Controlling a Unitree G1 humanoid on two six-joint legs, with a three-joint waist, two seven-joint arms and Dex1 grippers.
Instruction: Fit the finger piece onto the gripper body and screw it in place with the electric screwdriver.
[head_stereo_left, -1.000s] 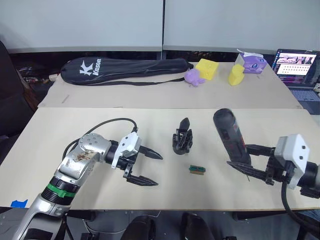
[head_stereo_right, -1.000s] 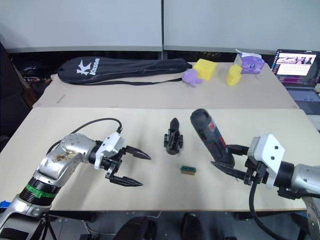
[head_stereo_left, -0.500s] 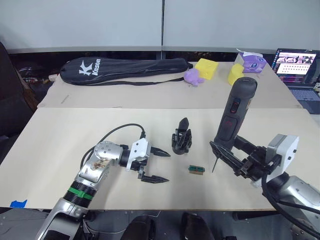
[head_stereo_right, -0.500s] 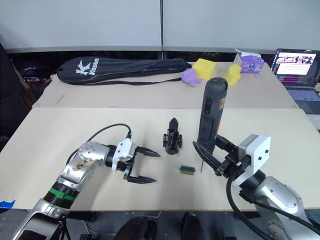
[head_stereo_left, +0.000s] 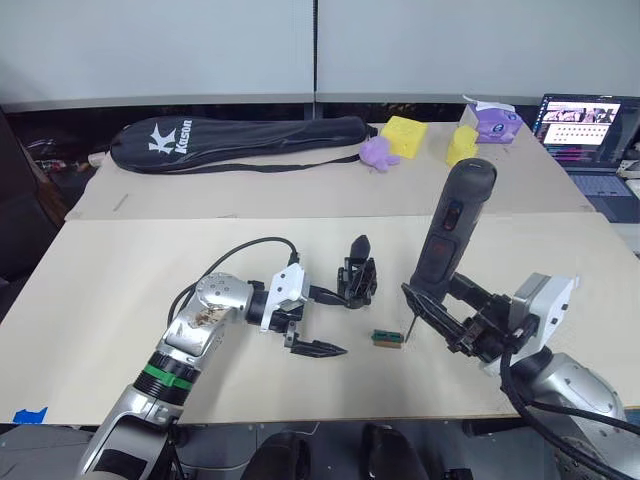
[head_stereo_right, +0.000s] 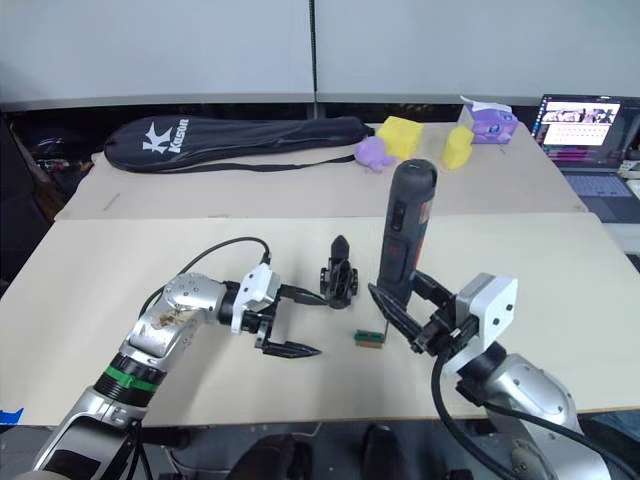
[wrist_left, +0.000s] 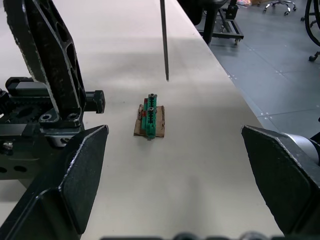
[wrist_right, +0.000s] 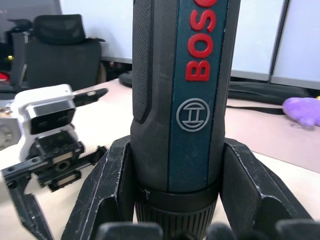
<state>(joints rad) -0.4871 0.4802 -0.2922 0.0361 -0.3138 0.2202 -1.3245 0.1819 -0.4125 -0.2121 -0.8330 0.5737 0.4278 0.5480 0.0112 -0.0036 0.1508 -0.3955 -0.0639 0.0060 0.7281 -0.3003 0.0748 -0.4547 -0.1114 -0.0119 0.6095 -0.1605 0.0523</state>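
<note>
The gripper body (head_stereo_left: 358, 283) stands upright mid-table, one pointed black finger sticking up from it. The finger piece is out of view as a separate part. My left gripper (head_stereo_left: 335, 322) is open just left of the body; its upper finger reaches the body's base, and I cannot tell whether they touch. My right gripper (head_stereo_left: 440, 310) is shut on the electric screwdriver (head_stereo_left: 450, 235), which it holds upright with the bit (wrist_left: 164, 40) pointing down near a small green block (head_stereo_left: 388, 338). The right wrist view has the screwdriver (wrist_right: 185, 100) clamped between both fingers (wrist_right: 110, 185).
At the back of the table lie a black racket bag (head_stereo_left: 240, 140), a purple toy (head_stereo_left: 378, 152), yellow blocks (head_stereo_left: 405, 135) and a purple box (head_stereo_left: 490, 118). A laptop (head_stereo_left: 580, 120) sits at the far right. The table's front edge (head_stereo_left: 330, 415) is close below the grippers.
My left gripper has moved right, up to the gripper body. The right gripper swung the screwdriver from tilted to upright and brought it left, bit near the green block.
</note>
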